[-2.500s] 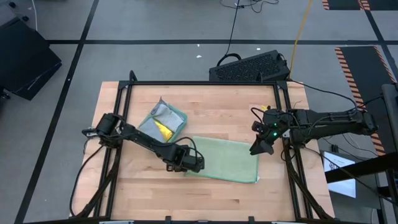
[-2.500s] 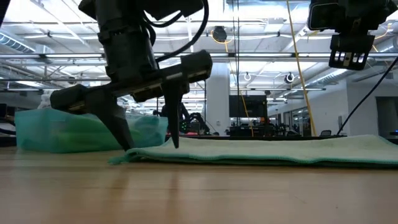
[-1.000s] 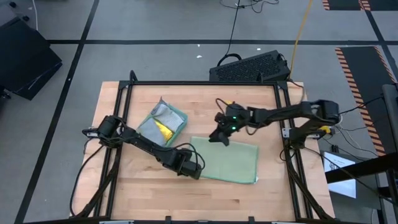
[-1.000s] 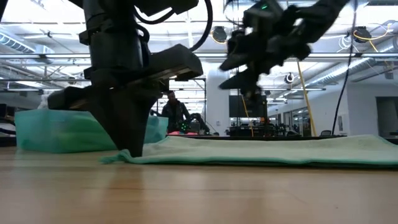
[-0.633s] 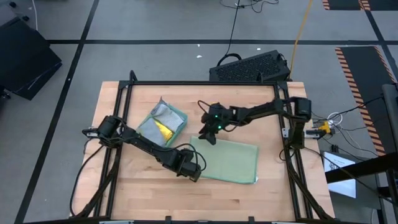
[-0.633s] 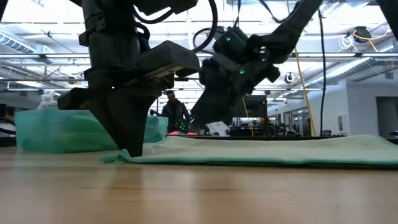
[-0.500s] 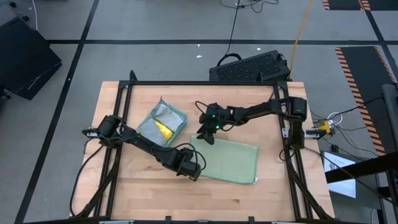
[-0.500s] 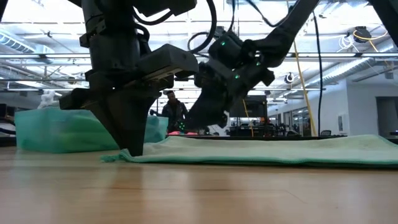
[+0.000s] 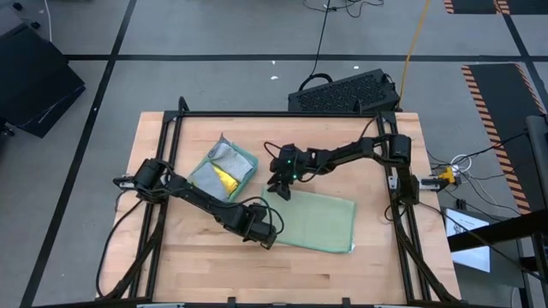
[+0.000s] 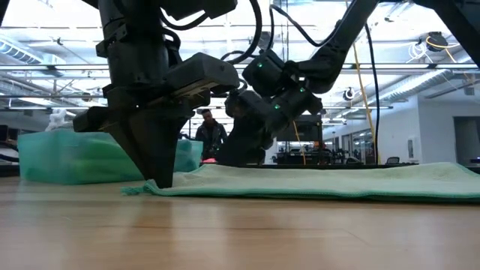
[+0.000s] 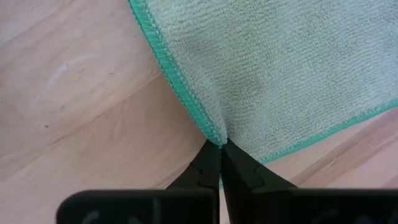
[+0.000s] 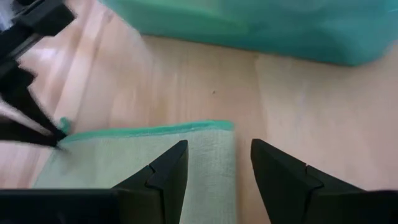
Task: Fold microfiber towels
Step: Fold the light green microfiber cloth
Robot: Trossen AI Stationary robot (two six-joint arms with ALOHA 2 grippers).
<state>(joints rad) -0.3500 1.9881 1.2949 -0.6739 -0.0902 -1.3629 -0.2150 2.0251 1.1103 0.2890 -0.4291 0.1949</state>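
Left end effector (image 11: pixel 220 147) is clenched on the sage towel's (image 9: pixel 317 218) near-left corner; right end effector (image 12: pixel 214 163), released, should straddle the far-left corner squarely before pinching.

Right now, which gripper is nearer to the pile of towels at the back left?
The right gripper, open over the far left corner of the sage towel, sits just beside the pile. The left gripper pinches that towel's near left corner, farther off.
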